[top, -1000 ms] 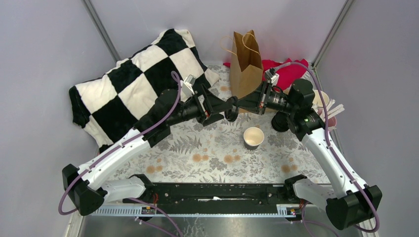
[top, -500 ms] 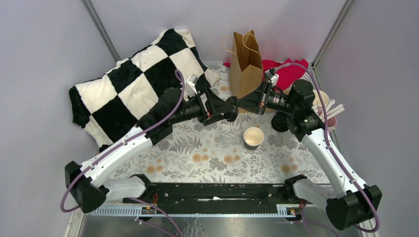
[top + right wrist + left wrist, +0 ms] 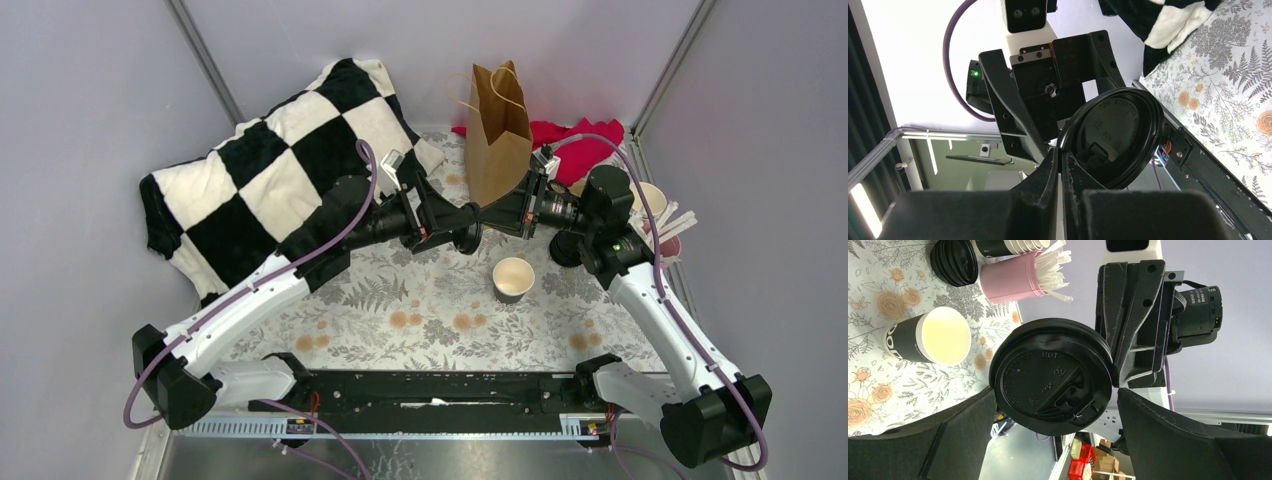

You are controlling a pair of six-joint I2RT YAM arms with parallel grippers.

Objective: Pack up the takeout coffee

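The 2 arms meet in the air above the flowered table (image 3: 440,310). The right gripper (image 3: 1062,165) pinches a black lid (image 3: 1050,375) by its rim, jaws nearly closed, and shows its face to the left gripper (image 3: 465,228). The left jaws stand wide open on both sides of the lid and, as far as I can tell, do not touch it. I think this is a handover, so the lid can go on the black cup (image 3: 513,279), which stands open on the table nearby. The paper bag (image 3: 498,130) waits upright behind them. A stack of lids (image 3: 954,261) and a pink cup of stirrers (image 3: 1010,279) stand near the cup. The right fingers on the rim may crowd the left jaws when they close.
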